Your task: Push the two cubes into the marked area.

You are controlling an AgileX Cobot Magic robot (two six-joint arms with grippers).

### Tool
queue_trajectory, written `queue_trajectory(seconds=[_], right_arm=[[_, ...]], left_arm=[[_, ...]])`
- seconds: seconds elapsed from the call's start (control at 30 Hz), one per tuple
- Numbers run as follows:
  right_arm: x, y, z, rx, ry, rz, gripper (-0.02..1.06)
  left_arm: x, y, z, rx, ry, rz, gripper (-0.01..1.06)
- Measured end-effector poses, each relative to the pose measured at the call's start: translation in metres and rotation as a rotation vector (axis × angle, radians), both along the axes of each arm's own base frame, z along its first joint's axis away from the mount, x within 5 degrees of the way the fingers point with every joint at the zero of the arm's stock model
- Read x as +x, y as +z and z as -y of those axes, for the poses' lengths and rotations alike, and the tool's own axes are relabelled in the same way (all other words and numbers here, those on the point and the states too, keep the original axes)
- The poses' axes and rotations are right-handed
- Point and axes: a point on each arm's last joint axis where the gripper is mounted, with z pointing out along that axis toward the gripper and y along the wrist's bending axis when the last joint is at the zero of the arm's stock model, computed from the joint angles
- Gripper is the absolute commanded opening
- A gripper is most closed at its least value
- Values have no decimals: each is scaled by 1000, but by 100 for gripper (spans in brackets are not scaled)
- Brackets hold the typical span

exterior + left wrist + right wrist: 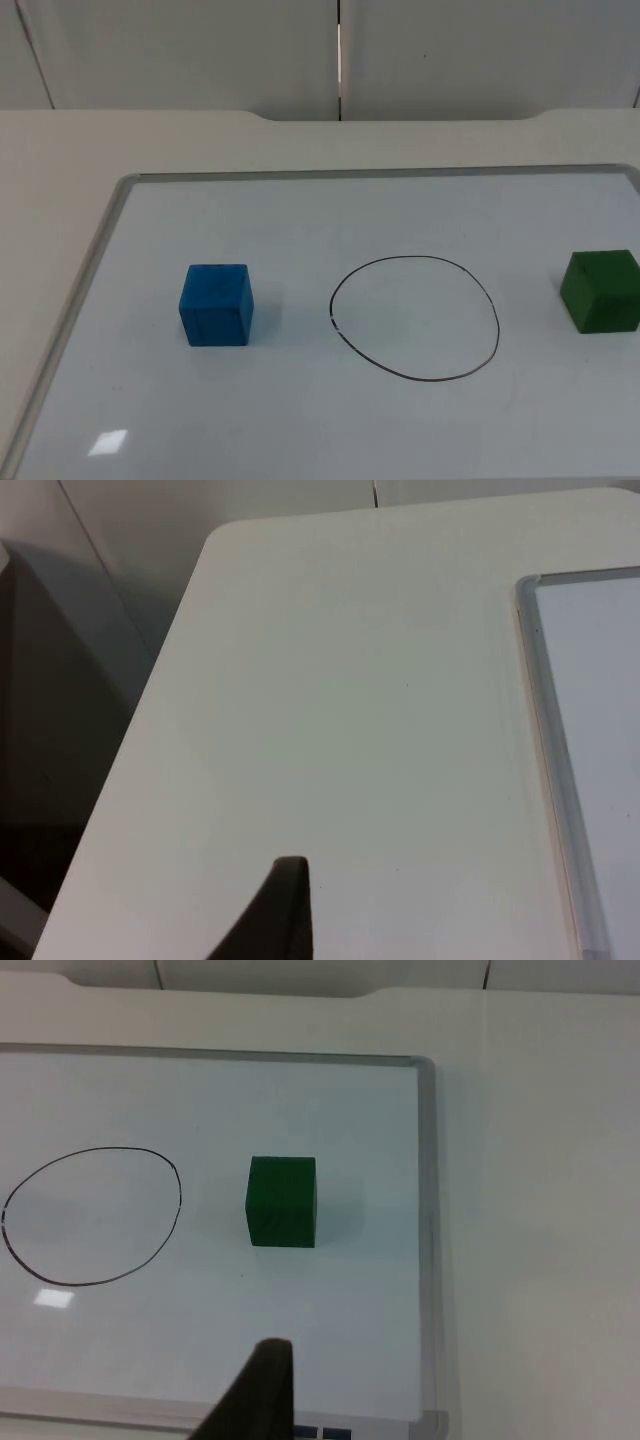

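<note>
So the blue cube (216, 305) is sitting on the whiteboard (110, 215) off to the left of the hand-drawn black circle (415, 318), and the green cube (601, 291) is sitting off to the circle's right. Both are well outside the line, with bare board between each cube and the ring. The circle itself is lying roughly midway between them, a bit nearer the green one from what I'm seeing in the top view. Both cubes are standing flat, not tilted, and neither is touching the board's grey frame, though the green one is sitting closer to its side of the frame than the blue one is. The left gripper (285, 910) is hanging over the plain table top (350, 700) beside the whiteboard's frame (535, 680), near the table's rounded corner and nowhere close to either cube. Whether that pincer is apart or together, I honestly can't tell. The right gripper (265, 1390) is hovering above the near edge of the whiteboard (427, 1210), with the green cube (281, 1201) out in front of it and clearly apart from it, and the circle (92, 1216) lying off to that cube's other side. Same deal there – apart or together, I can't tell. Neither gripper is touching a cube.
</note>
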Motion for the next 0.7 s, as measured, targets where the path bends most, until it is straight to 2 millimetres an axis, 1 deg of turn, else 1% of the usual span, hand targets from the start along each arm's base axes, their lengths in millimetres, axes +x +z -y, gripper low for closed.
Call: queue_trajectory(seconds=[0.7], right_arm=[[0,0,0,0,0,0,105]], left_arm=[[0,0,0,0,0,0,105]])
